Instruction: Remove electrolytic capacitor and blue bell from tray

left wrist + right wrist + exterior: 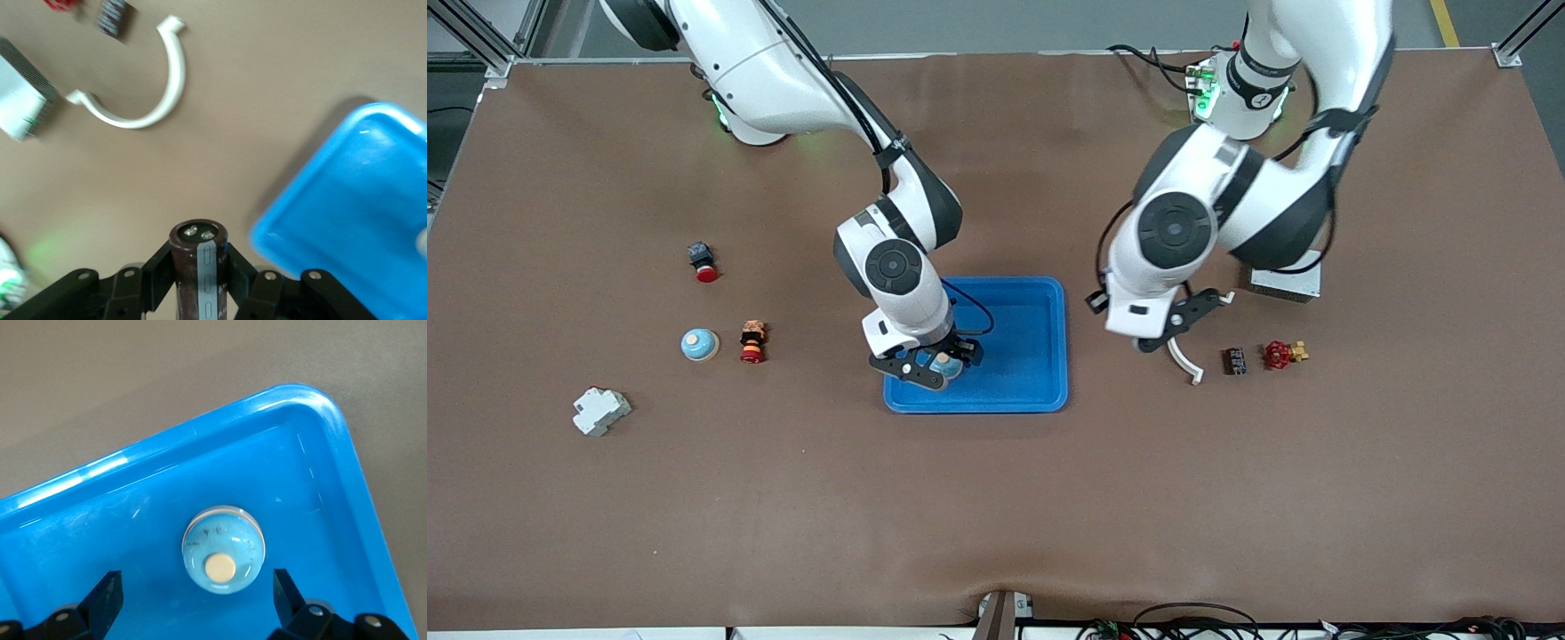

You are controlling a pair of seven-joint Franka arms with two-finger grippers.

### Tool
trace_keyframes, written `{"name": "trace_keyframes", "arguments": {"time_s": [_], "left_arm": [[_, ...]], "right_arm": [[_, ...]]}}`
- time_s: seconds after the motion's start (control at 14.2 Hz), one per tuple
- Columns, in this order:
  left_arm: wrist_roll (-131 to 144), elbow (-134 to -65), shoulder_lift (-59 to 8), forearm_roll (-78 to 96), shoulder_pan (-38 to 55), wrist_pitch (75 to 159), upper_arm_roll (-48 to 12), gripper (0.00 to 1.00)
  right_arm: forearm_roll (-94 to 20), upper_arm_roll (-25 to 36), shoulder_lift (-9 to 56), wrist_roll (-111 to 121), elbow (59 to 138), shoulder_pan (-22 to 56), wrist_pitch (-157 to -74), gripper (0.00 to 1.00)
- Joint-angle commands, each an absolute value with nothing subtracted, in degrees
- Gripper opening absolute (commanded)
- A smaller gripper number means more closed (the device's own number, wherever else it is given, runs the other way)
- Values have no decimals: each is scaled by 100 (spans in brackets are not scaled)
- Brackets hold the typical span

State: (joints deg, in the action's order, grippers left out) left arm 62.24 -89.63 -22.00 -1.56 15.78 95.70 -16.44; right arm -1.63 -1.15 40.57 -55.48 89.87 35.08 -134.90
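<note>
Front view: blue bell (223, 550) in near corner of tray (1032, 391), toward right arm's end, flanked by spread fingers of right gripper (935, 364), not yet pinched. Centre on the dome, sink toward the base, close gently, lift straight. Over table toward left arm's end: left gripper (1183, 324) clamping electrolytic capacitor (200, 260), clear of tray.

A brown table (996, 498) carries a blue tray (1040, 373) at its centre. At nine o'clock of the tray lie a red-capped push button (703, 261), a second blue bell (699, 344), a small red-and-black part (753, 342) and a grey-white block (601, 411). At three o'clock sit a white curved clip (1184, 359), a dark component (1234, 361), a red valve handle (1282, 354) and a grey metal box (1285, 284).
</note>
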Motion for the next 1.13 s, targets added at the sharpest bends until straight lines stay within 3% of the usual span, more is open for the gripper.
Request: {"name": "trace_keyframes", "arguments": {"time_s": [0.0,0.28,0.49,0.71,1.06], "left_arm": [[4840,-9921,-1189,-9,882,9326,-1696,0],[2522,-10669,-309,-9,-347,9167,-1679,0],[323,-10766,-378,-52,-1578,9298,-1679,0],[-656,-11029,-597,-123,-2196,10086,-1661,0],[-1046,-11574,-1422,-597,-2504,12168,-1652,0]], "right_arm": [[192,-53,4157,-5686,9000,3542,-13570,100],[571,-53,4271,-5695,8991,3463,-13676,100],[571,-53,4333,-5704,9009,3480,-13851,100],[571,-53,4482,-5906,9018,3551,-14027,100],[563,-53,4526,-5915,9026,3577,-14036,100]]}}
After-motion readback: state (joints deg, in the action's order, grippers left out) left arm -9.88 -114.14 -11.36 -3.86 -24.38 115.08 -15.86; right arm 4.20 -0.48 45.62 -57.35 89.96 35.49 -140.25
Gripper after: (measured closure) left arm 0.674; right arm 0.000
